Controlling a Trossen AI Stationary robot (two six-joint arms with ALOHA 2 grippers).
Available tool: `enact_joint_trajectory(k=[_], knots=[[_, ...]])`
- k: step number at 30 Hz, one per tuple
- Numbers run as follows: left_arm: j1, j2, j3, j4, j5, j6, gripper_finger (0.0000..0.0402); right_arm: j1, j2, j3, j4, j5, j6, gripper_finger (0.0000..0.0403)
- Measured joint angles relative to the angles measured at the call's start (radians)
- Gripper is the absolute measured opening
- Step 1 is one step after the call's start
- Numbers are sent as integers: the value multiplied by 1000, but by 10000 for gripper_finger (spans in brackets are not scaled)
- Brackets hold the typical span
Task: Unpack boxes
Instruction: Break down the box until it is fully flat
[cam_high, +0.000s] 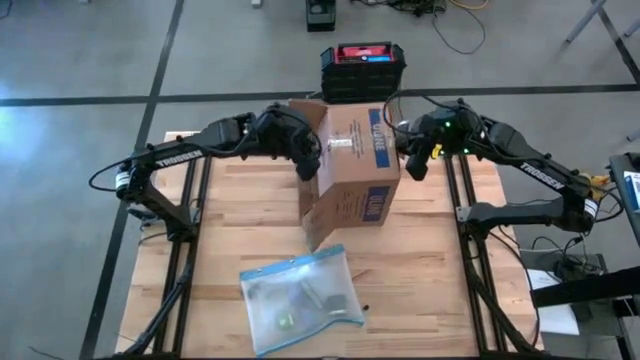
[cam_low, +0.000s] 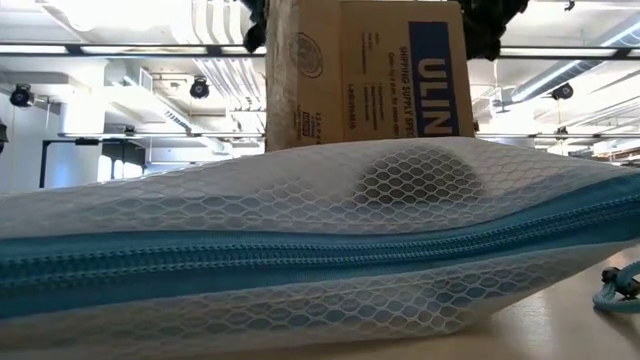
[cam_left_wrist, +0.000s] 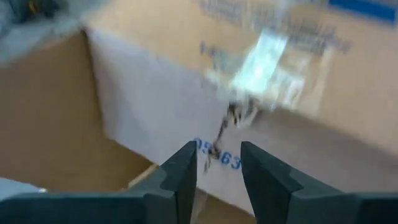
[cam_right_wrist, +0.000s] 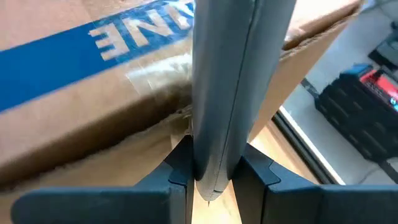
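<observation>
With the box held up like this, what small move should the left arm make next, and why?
Probably ease the left pincer further into the open box toward the torn tape on the box's edge ahead. The fingers have a gap with nothing between them, and the right pincer is clamped on a grey strip beside the box.

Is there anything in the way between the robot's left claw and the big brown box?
Nothing visible. The left gripper is right at the open side of the cardboard box, its fingers parted and pointing at the box's hanging end flap, touching nothing. The blue-edged mesh pouch lies nearer the table's front, well clear of both.
</observation>
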Motion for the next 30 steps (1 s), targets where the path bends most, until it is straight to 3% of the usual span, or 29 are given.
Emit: enact_joint_trajectory(k=[8,15,20,26,30], knots=[[-6,71,-16,-76,53,40,102,16,13,-2,122,-102,-29,56],[-9,109,-38,13,148,116,87,136,62,19,228,-71,-15,56],[-9,141,-39,105,212,142,79,209,73,137,178,8,-30,56],[-11,222,-40,202,246,146,79,230,79,317,66,-27,-76,56],[-10,262,-39,188,274,126,79,230,103,347,-28,-31,-76,56]])
